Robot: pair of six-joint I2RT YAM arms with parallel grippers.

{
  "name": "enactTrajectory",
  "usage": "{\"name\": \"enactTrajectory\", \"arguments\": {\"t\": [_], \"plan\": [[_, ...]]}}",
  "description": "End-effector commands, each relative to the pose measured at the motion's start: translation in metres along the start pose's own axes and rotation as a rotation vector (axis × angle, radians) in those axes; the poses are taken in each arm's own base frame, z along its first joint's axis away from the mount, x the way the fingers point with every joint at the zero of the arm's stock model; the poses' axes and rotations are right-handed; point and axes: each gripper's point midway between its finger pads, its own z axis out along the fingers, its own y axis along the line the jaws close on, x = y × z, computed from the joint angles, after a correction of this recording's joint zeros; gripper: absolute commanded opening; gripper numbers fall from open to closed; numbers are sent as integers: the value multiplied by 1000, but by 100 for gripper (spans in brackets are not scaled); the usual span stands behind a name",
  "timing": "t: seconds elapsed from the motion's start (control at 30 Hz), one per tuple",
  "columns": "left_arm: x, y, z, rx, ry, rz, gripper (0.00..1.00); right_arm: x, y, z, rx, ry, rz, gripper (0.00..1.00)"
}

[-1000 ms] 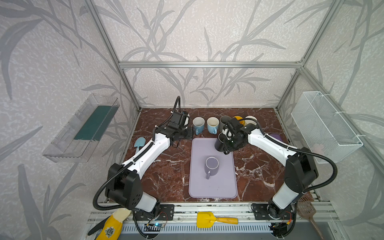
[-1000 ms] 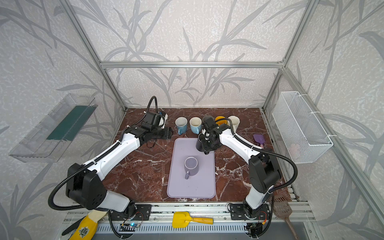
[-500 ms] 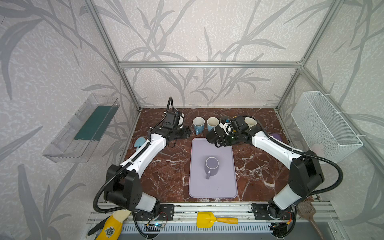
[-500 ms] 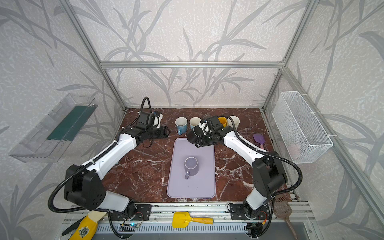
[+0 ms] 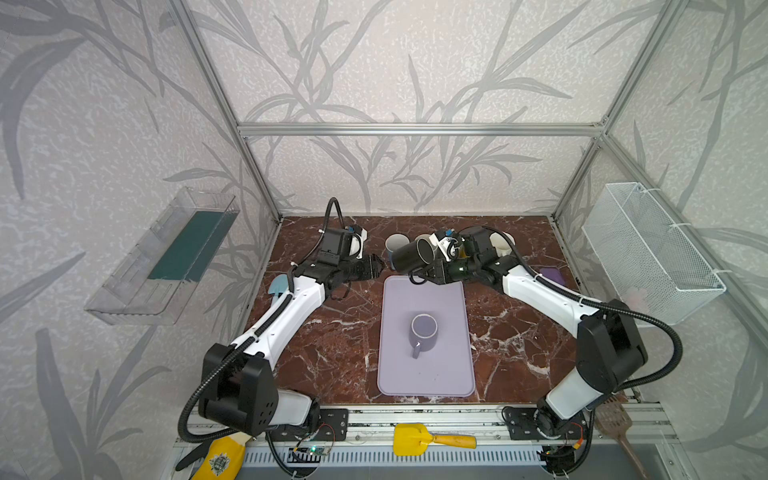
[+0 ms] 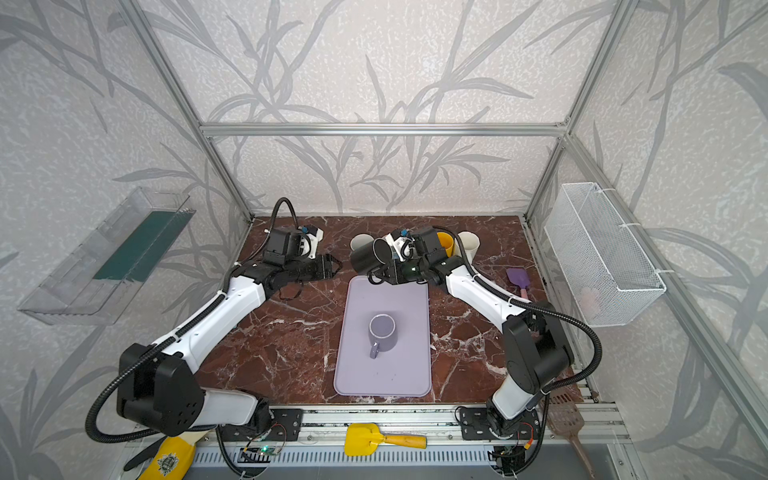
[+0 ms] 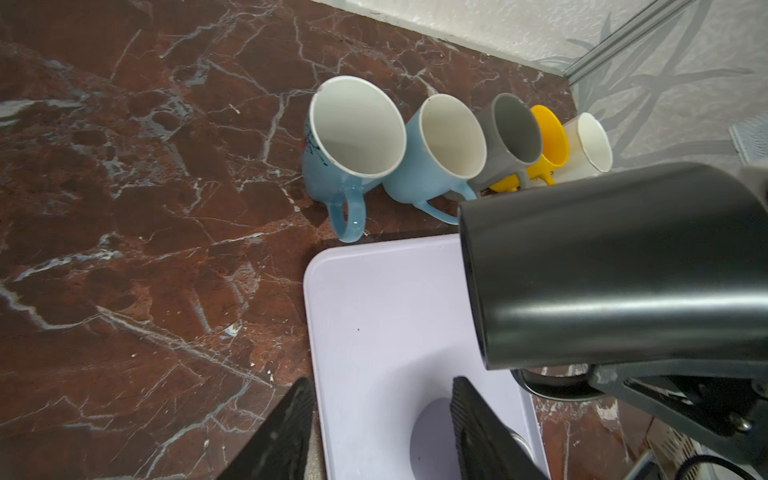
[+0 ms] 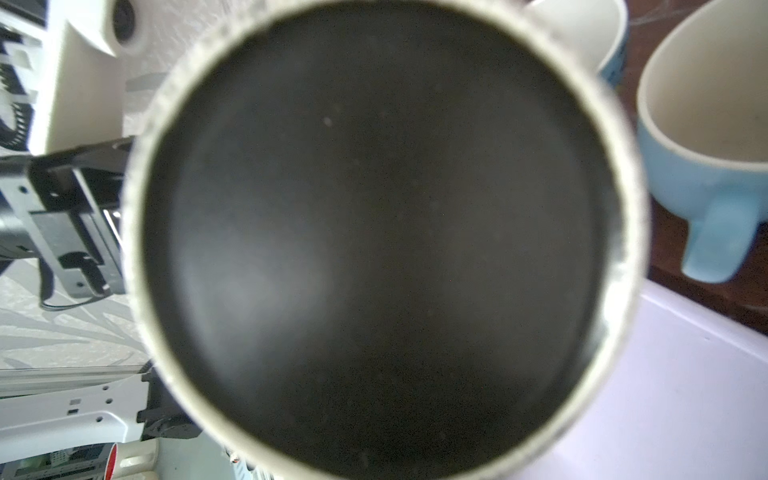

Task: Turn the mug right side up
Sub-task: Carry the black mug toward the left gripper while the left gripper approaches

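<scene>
Rolling the wrist further is the step in hand, by my reading. The black mug point(image 5: 409, 254) lies on its side in the air over the far edge of the mat point(image 5: 399, 374). What looks like its base faces the right arm's wrist camera, and its mouth points toward the left arm.

To do it well, the turn should run slowly until the mouth faces up, since a mug held only by its handle point(image 7: 552, 384) may swing in the grip. It should stay clear of the row of mugs point(image 7: 453, 141) just behind, and come down on the bare far part of the mat, apart from the purple mug point(image 5: 423, 332) standing upside down mid-mat. Letting go is safe only once the base sits flat.

The right gripper point(image 5: 434, 271) is closed tight on the handle, which hangs under the mug's body, so the mug rides above and just ahead of the fingers.

The left gripper point(image 5: 374, 266) hovers near, off the mug's mouth end, apart from it, with its jaws about half open and empty.
</scene>
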Motion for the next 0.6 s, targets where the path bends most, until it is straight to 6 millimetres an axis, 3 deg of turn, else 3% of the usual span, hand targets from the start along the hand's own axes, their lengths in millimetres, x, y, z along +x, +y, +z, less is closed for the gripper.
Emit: {"name": "enactTrajectory", "arguments": {"t": [0.0,0.27,0.57], "plan": [[-9,-16,-12,84,-41,38,55,-34,39,-11,-170,-115,-105,0],[-32,-44,-34,256,-104,90,53,-57,65,-25,-319,-193,-117,0],[-35,-77,-51,494,-123,106,52,-72,90,-40,-428,-236,-142,0]]}}
